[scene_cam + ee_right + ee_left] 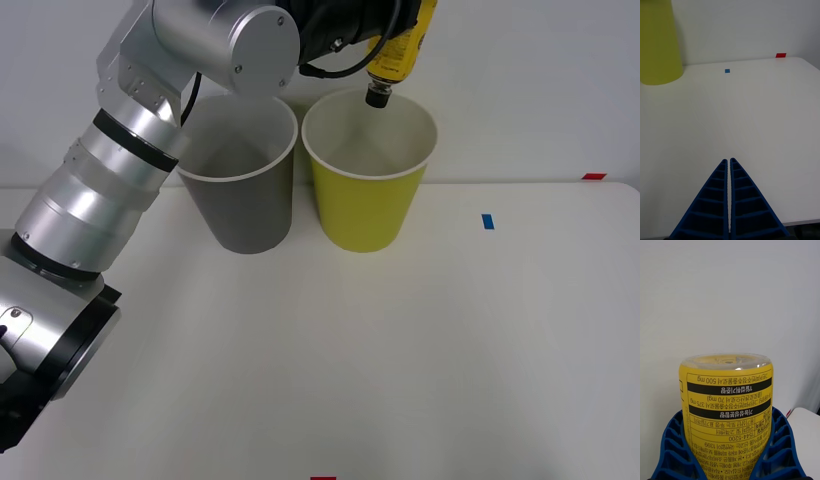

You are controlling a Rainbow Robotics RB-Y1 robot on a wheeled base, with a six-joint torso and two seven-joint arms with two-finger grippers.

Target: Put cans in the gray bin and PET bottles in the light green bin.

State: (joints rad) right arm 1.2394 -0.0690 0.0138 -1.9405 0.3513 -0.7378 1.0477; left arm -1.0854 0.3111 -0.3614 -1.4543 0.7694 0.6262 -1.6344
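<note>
Two bins stand side by side at the far end of the white surface [420, 350], the gray bin [240, 180] on the left and the light green bin [368, 175] just to its right, both upright with white insides. The left arm reaches across above them, and the left hand [728, 450] is clamped on the small yellow bottle [400, 45], its blue ribbed fingers [672, 450] pressed against the label on both sides. The bottle hangs upside down, black cap pointing down, just above the open mouth of the light green bin near its far rim. The right hand [730, 163] hovers low over the surface, well apart from the bins, fingers closed together on nothing.
</note>
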